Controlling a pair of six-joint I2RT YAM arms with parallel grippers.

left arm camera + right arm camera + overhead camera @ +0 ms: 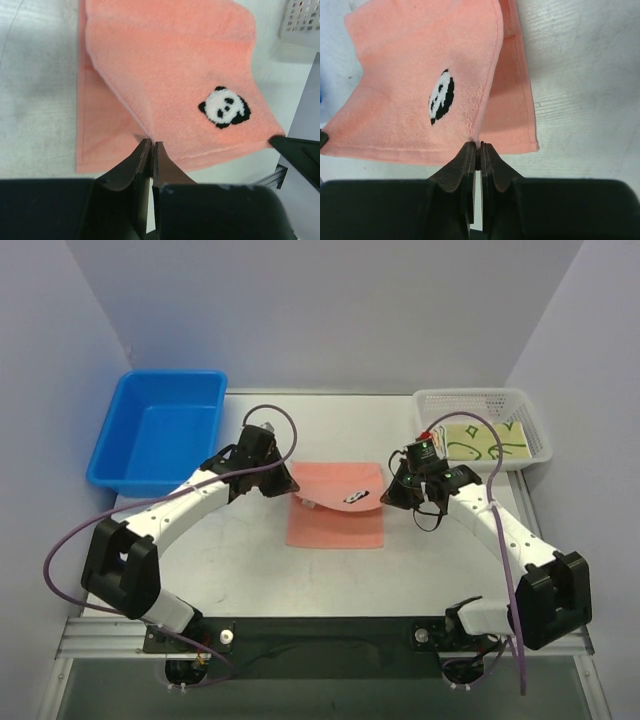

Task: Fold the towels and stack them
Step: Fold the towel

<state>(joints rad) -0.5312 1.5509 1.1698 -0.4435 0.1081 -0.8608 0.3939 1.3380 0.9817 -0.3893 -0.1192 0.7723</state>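
My left gripper [151,144] and right gripper [478,146] clamped on the raised fold of the salmon-pink towel [337,525], towel left of the white basket [432,400], top view alone showing the green duck towel [487,443] inside it

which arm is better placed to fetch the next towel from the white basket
Probably right: the right pincer, shut on the pink towel, sits beside the white basket holding the green towel; the left pincer is farther off.
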